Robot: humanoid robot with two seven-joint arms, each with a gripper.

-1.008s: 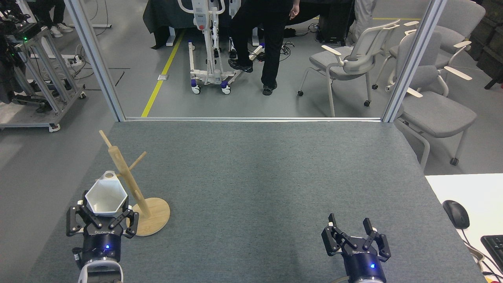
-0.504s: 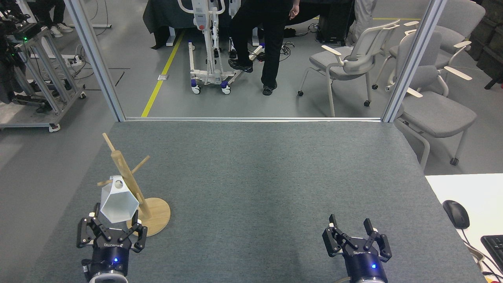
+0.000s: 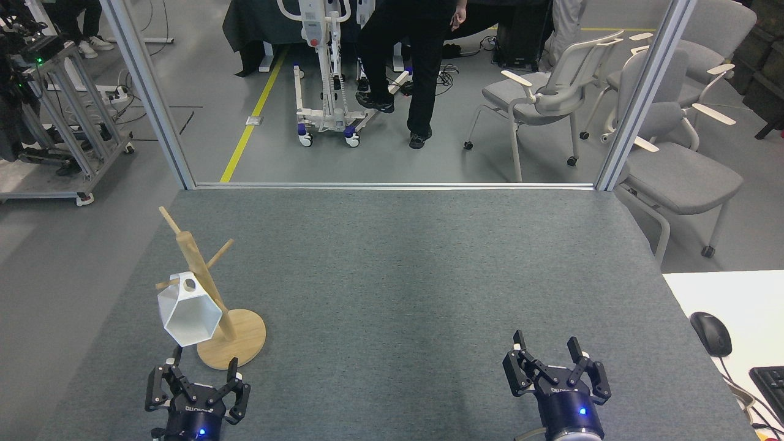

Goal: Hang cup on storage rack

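The white faceted cup (image 3: 188, 315) hangs by its handle hole on a left-pointing peg of the wooden storage rack (image 3: 208, 288), its rim tilted down toward me. The rack's round base (image 3: 236, 346) rests on the grey table at the left. My left gripper (image 3: 197, 383) sits below the cup near the front edge, open, fingers spread, apart from the cup and holding nothing. My right gripper (image 3: 556, 360) stands open and empty at the front right.
Grey table surface (image 3: 404, 275) spreads between the arms. A white desk with a black mouse (image 3: 710, 333) and a keyboard (image 3: 770, 386) is at the right. Beyond the table stand a person's legs (image 3: 416, 67), chairs (image 3: 551, 92) and a wheeled stand (image 3: 324, 79).
The left gripper let go of the cup, which now hangs from the peg, and drew back toward me. The right arm stayed nearly still.
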